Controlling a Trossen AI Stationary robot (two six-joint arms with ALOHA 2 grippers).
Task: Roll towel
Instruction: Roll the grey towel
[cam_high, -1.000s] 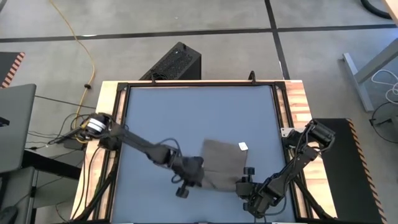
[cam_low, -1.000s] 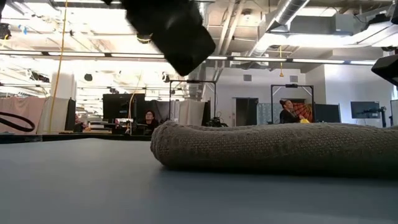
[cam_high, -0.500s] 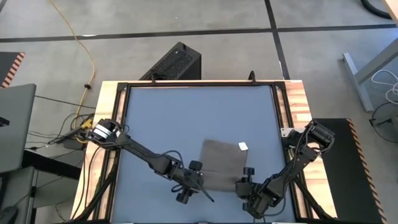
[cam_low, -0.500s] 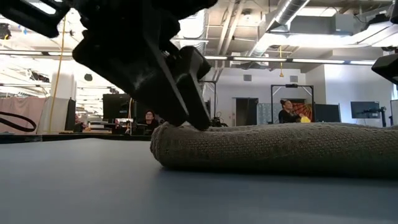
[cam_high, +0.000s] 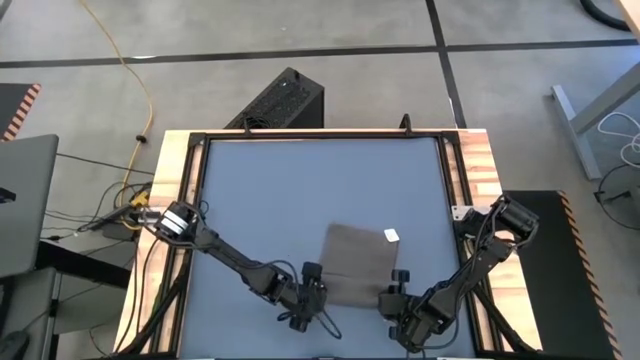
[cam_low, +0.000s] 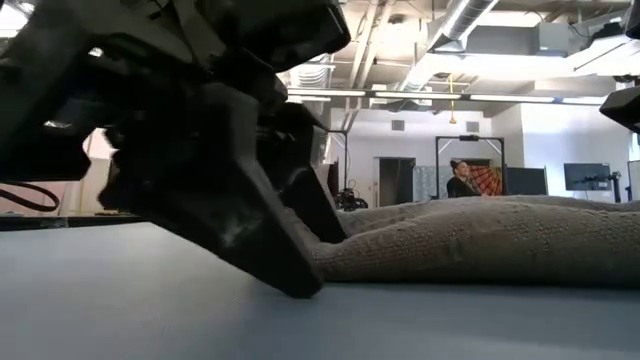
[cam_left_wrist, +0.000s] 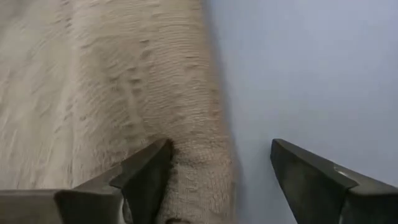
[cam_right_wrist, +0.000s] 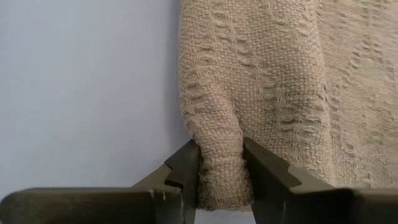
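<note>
Table (cam_high: 270, 190): blue-grey mat in a wood-edged frame, both arms reaching in from the left and right sides. Only thing on it is the towel (cam_high: 358, 268), taupe, lying toward the near-right part of the mat, white tag (cam_high: 391, 236) showing at its far-right corner.

Progress, as I judge it: early. From the high view most of the towel is one flat rectangle; only the near edge looks thickened. Low view shows that edge as a rounded fold or first turn (can't tell which) w/ the rest of the cloth sloping away flat behind it. So at best one turn is in; the bulk of the rolling is left, and the roll has to travel toward the tagged far edge.

Left gripper (cam_high: 311, 303): at the towel's near-left corner, fingers spread wide. Left wrist view has one finger (cam_left_wrist: 144, 173) resting on top of the cloth and the other out on bare mat, w/ the thick rolled edge between them, so it straddles the edge w/o clamping it. Reads as lining up for a fresh bite.

Right gripper (cam_right_wrist: 219, 171): at the near-right corner, pinched on the towel's rolled edge (cloth bunched tight between the two fingers in its wrist view).

Left to do, probably: left closes on its corner, both carry the edge over and forward evenly, repeat til the flat part is used up. Uneven corners would skew the roll.
</note>
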